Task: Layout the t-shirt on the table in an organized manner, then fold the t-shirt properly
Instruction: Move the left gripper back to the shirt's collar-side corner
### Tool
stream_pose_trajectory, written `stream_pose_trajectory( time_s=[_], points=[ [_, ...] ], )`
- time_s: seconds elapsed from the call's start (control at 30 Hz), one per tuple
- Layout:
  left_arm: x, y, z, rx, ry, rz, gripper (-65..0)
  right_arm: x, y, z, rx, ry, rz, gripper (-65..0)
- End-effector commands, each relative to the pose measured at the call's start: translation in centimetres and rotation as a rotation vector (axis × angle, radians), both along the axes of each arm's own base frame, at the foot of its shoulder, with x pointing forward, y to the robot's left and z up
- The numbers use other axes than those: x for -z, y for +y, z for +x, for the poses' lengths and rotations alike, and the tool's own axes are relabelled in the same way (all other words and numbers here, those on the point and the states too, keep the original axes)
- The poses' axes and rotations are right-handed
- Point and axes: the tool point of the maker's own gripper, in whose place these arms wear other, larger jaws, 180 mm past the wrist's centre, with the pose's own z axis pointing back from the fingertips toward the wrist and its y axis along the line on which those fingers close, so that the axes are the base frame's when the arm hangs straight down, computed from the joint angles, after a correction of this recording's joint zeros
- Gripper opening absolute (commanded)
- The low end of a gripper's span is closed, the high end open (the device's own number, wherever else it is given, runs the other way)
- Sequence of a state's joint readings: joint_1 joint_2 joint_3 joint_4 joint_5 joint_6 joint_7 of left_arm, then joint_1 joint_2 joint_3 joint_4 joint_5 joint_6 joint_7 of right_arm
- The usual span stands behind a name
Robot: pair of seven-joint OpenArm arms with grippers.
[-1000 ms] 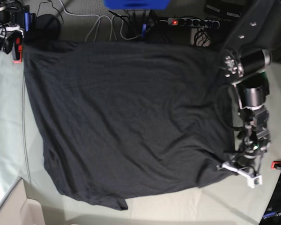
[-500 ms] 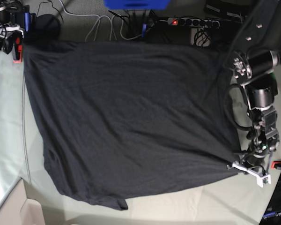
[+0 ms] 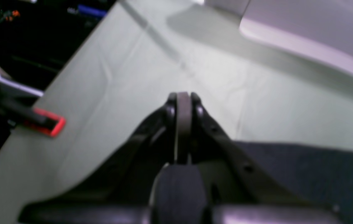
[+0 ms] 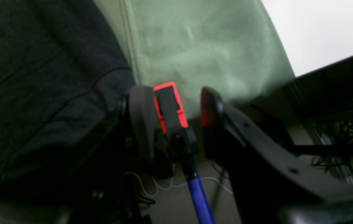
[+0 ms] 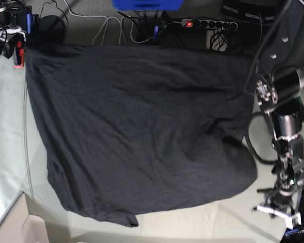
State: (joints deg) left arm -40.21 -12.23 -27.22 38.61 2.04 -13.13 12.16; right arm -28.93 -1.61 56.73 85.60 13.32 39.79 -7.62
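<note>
Lighting: you get soft, even overhead light, with white glare at the near-left corner. Left wrist view: blurred. The t-shirt [image 5: 137, 131]: underexposed, folds barely legible.

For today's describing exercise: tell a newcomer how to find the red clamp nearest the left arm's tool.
Start at the wide table under pale green cloth, where the dark t-shirt is spread. Go to the table edge past the shut left tool. The red clamp grips that edge: a bright red frame, alone against black clutter.
</note>
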Motion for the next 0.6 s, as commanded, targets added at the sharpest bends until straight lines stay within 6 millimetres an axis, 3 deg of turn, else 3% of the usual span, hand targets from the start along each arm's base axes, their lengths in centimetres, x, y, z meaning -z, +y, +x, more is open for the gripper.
stream_pose_trajectory(
  time_s=[0.0,0.13,0.23,0.27,0.33,0.47,0.57],
  points=[
    [-4.1,0.7,1.5,-0.01,-0.098,0.019,-64.8,-1.5,-0.7,0.4,-0.006,-0.042,-0.034,-39.8],
    [-3.8,0.5,1.9,-0.006,-0.083,-0.001,-64.6,-2.6,-0.6,1.1,-0.028,-0.055,-0.059,-39.8],
    [-2.4,0.2,1.6,-0.002,-0.05,-0.013,-64.2,-2.7,-0.6,1.2,-0.026,-0.061,-0.062,-39.8],
    [-1.1,0.1,1.2,-0.001,-0.023,-0.021,-63.0,-2.6,-0.5,1.1,-0.026,-0.059,-0.058,-39.8],
    [1.1,-0.3,0.4,0.002,0.02,-0.034,-57.7,-2.6,-0.5,1.1,-0.026,-0.059,-0.058,-39.8],
    [3.1,-0.3,-1.4,0.001,0.061,-0.023,-42.4,-2.8,-0.6,1.3,-0.027,-0.066,-0.063,-37.8],
    [3.2,-0.3,-3.4,-0.003,0.064,-0.044,-38.8,-2.9,-0.7,1.9,-0.023,-0.083,-0.063,-33.2]
  ],
)
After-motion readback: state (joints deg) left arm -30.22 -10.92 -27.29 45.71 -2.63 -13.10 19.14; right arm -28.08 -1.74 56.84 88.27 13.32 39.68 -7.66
